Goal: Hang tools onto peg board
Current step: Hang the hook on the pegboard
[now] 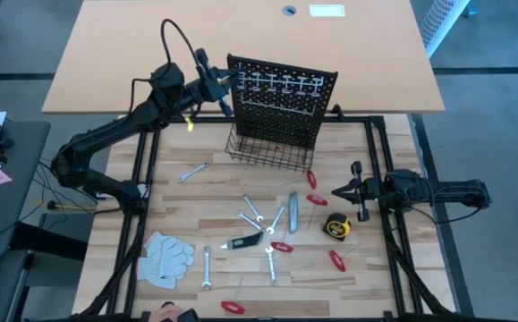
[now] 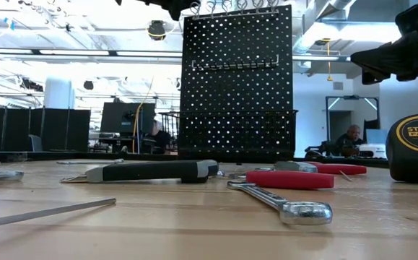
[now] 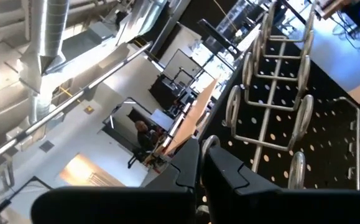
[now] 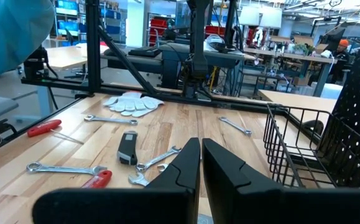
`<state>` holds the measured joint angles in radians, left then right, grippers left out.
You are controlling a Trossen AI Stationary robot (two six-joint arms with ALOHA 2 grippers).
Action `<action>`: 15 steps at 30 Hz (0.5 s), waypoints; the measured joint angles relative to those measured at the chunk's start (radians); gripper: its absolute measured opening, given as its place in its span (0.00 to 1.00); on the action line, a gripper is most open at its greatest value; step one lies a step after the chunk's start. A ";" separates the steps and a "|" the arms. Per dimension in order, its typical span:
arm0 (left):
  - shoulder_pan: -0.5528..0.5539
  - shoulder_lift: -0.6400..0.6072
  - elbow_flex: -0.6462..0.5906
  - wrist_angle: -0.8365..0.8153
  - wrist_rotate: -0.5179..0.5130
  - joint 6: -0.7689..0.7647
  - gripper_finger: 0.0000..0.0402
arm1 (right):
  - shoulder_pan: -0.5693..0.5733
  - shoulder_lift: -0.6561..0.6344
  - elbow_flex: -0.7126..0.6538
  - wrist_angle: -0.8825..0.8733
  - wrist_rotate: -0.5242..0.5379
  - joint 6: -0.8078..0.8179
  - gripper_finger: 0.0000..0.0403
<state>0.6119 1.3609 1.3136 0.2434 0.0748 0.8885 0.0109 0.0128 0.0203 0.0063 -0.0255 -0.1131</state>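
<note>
The black peg board (image 1: 281,98) stands upright at the table's far middle, with a row of silver hooks (image 1: 281,85) along its top and a wire basket (image 1: 272,150) at its base. My left gripper (image 1: 227,80) is shut at the board's top left corner, level with the hooks. In the left wrist view a small silver loop (image 3: 212,140) sits right at its fingertips (image 3: 201,155). My right gripper (image 1: 337,190) is shut and empty, hovering right of the tools. Wrenches (image 1: 251,207), red-handled tools (image 1: 281,247), a tape measure (image 1: 335,227), a grey knife (image 1: 292,210) and a black-handled tool (image 1: 245,240) lie flat on the table. My left gripper's shut fingers come level at the top row of hooks from the table's left. The silver loop (image 3: 212,140) stands right behind one fingertip (image 3: 214,152). I cannot tell whether it is a hook or a tool's end, nor whether the fingers touch it.
White work gloves (image 1: 165,259) lie at the near left. One wrench (image 1: 192,172) lies apart on the left, a red-handled tool (image 1: 232,307) near the front edge. A black frame rail (image 1: 393,224) runs along the table's sides. A person's sleeve (image 4: 12,31) shows beyond the table.
</note>
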 joint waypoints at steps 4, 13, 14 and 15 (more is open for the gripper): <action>0.014 0.000 0.000 0.005 0.003 -0.044 0.02 | 0.000 0.000 0.000 0.000 0.000 0.000 0.07; 0.018 -0.001 0.000 0.018 0.017 -0.149 0.02 | 0.000 0.000 0.000 0.000 0.000 0.000 0.07; 0.019 -0.001 0.000 0.024 0.022 -0.162 0.02 | 0.000 0.000 0.000 0.000 0.000 0.000 0.07; 0.019 -0.001 0.000 0.028 0.024 -0.172 0.02 | 0.000 0.000 0.000 0.000 0.000 0.000 0.07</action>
<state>0.6308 1.3602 1.3140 0.2718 0.0988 0.7160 0.0108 0.0128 0.0200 0.0062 -0.0257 -0.1131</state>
